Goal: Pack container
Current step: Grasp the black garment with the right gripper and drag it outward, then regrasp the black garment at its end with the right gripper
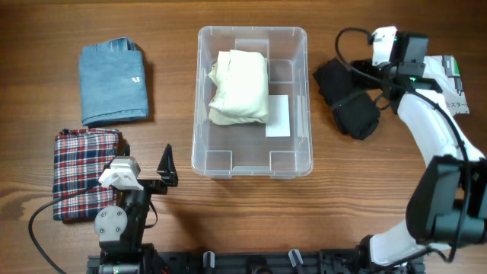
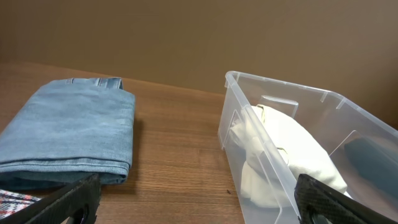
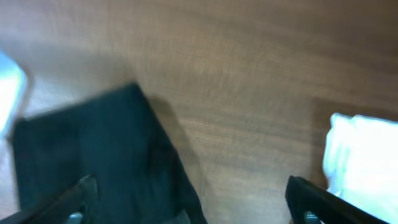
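Container (image 1: 251, 148), clear rectangular plastic, holds cream cloth (image 1: 240, 87); left claw (image 2: 199, 204), right claw (image 3: 193, 199) released

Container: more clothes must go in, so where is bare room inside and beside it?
Inside the container, the floor is bare along the near wall and on the right around the label. Outside, bare table lies between jeans and container. Crowded: the container's far half, under the cream cloth, and the table right of it, under the black cloth.

At the right edge of the overhead frame, a white cloth (image 1: 455, 93) carries Japanese katakana, "ミスター". The small white mark on the folded blue cloth (image 1: 114, 82) is unreadable.
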